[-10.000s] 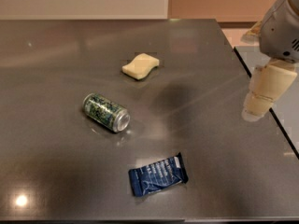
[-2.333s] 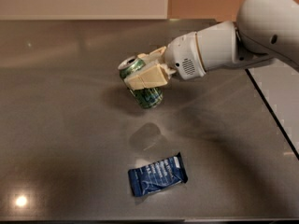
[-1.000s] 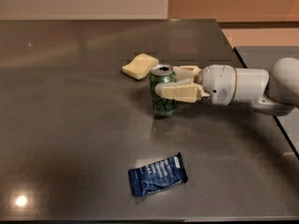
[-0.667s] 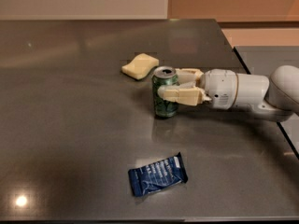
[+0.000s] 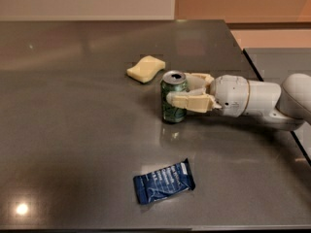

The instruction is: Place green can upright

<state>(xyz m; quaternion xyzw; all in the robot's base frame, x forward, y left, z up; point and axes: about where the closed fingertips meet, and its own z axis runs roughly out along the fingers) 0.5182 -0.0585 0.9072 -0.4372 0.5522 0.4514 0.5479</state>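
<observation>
Gripper (image 5: 179, 87) releases upright cylindrical green can (image 5: 170, 111) on glossy grey table (image 5: 73, 110).

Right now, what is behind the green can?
A yellow sponge lies behind the green can, apart from it. The gripper loosely surrounds the can, and its far finger reaches behind it. The can's back side is hidden.

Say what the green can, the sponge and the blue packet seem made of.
Green can, upright, loosely surrounded by the tool from the right: likely aluminium, with a silvery rim and a glossy printed label. Sponge: apparently soft foam, matte pale yellow with rounded edges. Blue packet: probably thin plastic film, crinkled and shiny.
</observation>
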